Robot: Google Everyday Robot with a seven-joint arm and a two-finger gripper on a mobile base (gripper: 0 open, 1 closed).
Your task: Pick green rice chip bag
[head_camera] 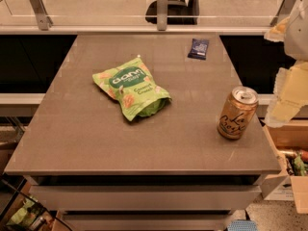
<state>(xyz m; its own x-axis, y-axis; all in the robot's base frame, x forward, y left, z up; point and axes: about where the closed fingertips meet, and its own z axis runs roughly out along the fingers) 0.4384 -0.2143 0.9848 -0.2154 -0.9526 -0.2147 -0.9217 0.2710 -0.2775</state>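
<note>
The green rice chip bag (131,87) lies flat on the grey table (96,138), left of centre, with its dark-green oval logo facing up. My gripper (288,93) hangs at the right edge of the view. It is above and beyond the table's right side, far to the right of the bag and touching nothing.
A gold drink can (237,113) stands upright near the table's right front corner, close below the gripper. A small dark-blue packet (198,48) lies at the back right. A glass railing (159,8) runs behind the table. An open cardboard box (291,162) sits on the floor at right.
</note>
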